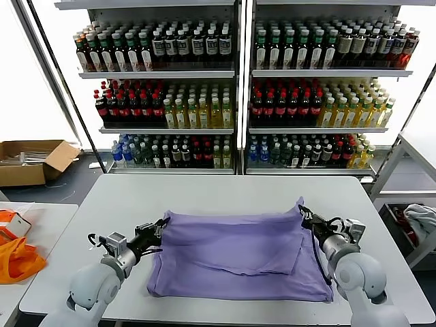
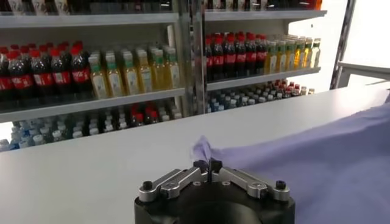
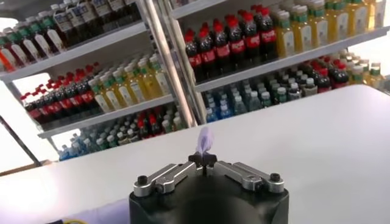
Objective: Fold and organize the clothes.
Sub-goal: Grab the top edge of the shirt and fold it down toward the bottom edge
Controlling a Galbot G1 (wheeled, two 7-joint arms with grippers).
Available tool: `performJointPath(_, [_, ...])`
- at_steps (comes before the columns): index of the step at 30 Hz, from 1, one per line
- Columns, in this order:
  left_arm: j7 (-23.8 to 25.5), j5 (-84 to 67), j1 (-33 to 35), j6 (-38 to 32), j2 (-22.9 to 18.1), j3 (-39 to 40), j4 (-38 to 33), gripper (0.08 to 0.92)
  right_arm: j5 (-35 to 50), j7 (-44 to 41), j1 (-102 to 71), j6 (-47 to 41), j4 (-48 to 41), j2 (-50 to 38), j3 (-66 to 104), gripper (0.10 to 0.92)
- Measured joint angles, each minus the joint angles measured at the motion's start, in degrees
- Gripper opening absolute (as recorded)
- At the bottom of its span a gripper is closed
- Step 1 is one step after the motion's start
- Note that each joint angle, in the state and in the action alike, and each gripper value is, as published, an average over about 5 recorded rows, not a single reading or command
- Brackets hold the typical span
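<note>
Item: lavender T-shirt point(image 1: 238, 262), spread partly folded on the counter point(image 1: 225, 194), toward its near edge.
Left pincer point(image 1: 158, 230): pressed together, pinching the shirt's far left corner.
Right pincer point(image 1: 304, 214): pressed together, pinching the far right corner.
Handling, judged: raise both corners level, keep the span taut, and lay the fold squarely.
Obscured: print side not visible; the held cloth shows only as tufts in the wrist views.

The left gripper point(image 2: 208, 165) sits at six o'clock, its fingers pinched together on a small peak of the lavender T-shirt point(image 2: 329, 158), which spreads away toward three o'clock across the white table point(image 2: 91, 164). Shelves of bottles point(image 2: 122, 73) fill the background from nine to one o'clock.
</note>
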Motion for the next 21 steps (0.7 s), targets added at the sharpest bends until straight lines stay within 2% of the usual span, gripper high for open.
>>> performJointPath(21, [0.89,4.24,10.48,-1.81,-2.72,-4.45,-3.71,0.089,-4.63,1.35,-14.62,0.05,7.83,4.04,1.9,0.106])
